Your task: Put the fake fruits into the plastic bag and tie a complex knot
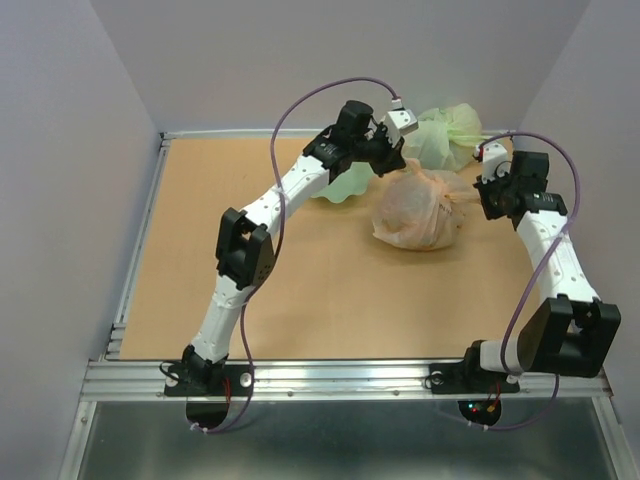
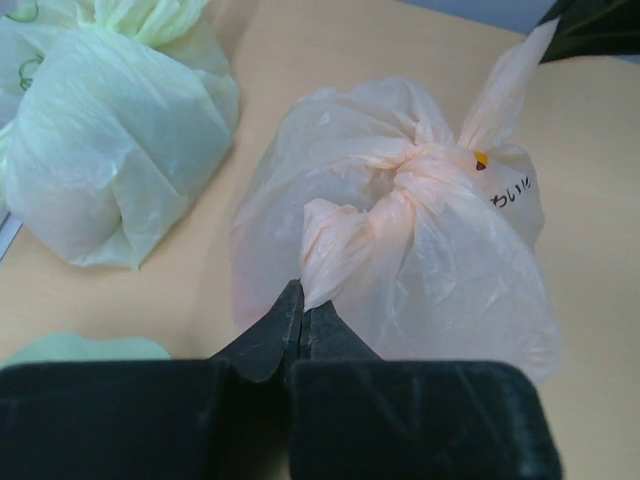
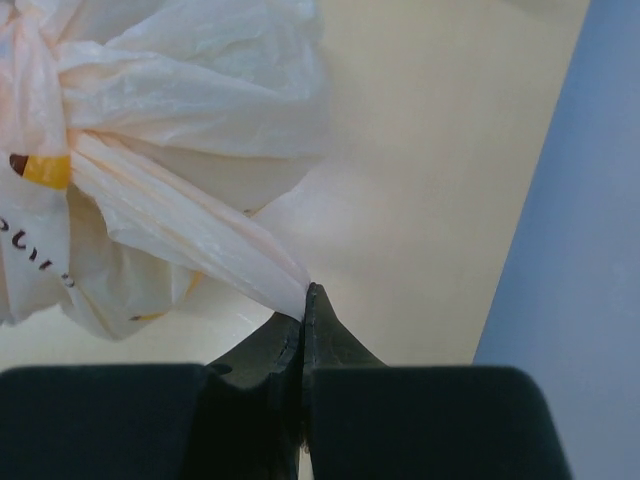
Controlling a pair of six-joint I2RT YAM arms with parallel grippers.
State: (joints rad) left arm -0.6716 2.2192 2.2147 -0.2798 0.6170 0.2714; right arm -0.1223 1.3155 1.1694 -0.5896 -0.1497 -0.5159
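Observation:
The whitish-beige plastic bag (image 1: 418,212) lies bulging on the table right of centre, its two handles wound into a knot (image 2: 420,172) on top. The fake fruits are hidden inside it. My left gripper (image 2: 302,298) is shut on one handle end of the bag (image 2: 335,245); in the top view it sits at the bag's far left (image 1: 390,160). My right gripper (image 3: 305,300) is shut on the other handle end (image 3: 190,235), stretched taut; in the top view it is at the bag's right (image 1: 490,195).
A pale green knotted plastic bag (image 1: 445,135) lies at the far edge behind the beige bag; it also shows in the left wrist view (image 2: 110,150). A pale green scalloped bowl (image 1: 345,183) lies under the left arm. The right wall (image 3: 570,200) is close to the right gripper.

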